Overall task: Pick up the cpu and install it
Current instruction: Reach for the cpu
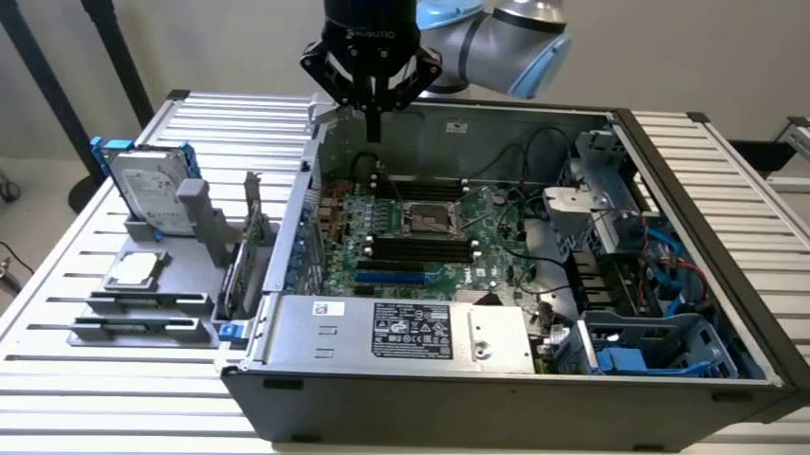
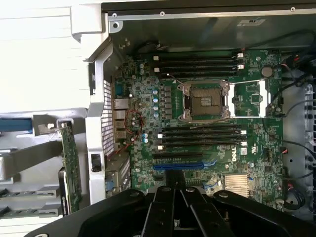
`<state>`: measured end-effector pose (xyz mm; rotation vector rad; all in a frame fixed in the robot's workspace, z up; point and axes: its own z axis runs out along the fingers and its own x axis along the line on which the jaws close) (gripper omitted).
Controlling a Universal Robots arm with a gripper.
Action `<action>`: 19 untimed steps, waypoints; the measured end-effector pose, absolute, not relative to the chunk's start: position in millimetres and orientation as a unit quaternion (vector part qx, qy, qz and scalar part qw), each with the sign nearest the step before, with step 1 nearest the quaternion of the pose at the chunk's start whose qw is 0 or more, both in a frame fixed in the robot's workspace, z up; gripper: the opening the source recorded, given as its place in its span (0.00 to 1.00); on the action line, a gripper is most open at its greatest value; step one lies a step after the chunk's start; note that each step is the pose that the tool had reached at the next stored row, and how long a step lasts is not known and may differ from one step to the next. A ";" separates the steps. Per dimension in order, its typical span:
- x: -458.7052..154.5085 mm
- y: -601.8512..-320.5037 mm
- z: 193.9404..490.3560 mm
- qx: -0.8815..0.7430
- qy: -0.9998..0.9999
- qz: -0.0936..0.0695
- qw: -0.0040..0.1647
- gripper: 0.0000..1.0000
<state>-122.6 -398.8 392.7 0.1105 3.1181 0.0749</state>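
- Silver cpu [image 1: 137, 270] lies flat on a grey rack [image 1: 142, 320] at the exterior view's left, outside the case [image 1: 506, 403], just in front of the upright hard drive [image 1: 150, 194].
- We see the gripper [image 1: 375, 135] above the case's far wall, fingers pressed together, holding nothing, well apart from the cpu.
- We see the open socket [image 1: 428, 220] mid-board [image 1: 379, 261], further right.

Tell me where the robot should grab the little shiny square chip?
Probably by two opposite edges of the cpu, coming straight down from above. It lies flat, shiny face up, on the grey holder, so only its thin sides offer a hold.
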 end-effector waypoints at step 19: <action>-207.0 -398.8 390.0 0.035 0.999 0.024 0.010 0.11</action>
